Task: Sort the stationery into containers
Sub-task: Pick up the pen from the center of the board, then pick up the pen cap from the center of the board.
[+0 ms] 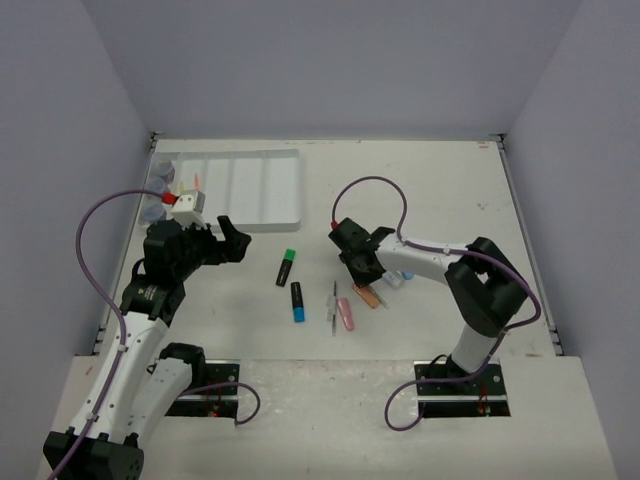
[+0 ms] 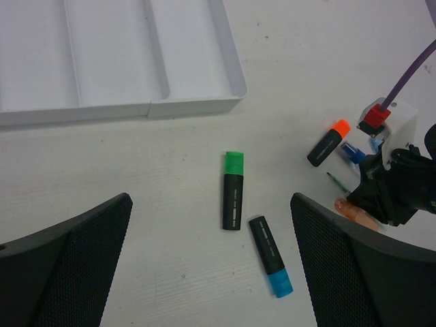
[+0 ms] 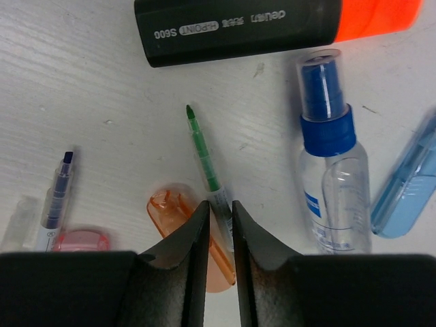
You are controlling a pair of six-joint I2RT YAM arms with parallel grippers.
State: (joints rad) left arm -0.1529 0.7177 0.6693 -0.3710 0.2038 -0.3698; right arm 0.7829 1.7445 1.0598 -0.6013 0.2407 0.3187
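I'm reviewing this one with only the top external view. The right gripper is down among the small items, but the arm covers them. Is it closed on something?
Observer: Not yet. In the right wrist view, the right gripper is still slightly open around a thin green pen.
Operator: What is hidden just ahead of it?
Observer: An orange-capped highlighter lies across the table just beyond the pen's tip.
Operator: Is the left gripper carrying anything?
Observer: No. In the left wrist view, the left gripper is wide open and empty, looking down on the green-capped highlighter.
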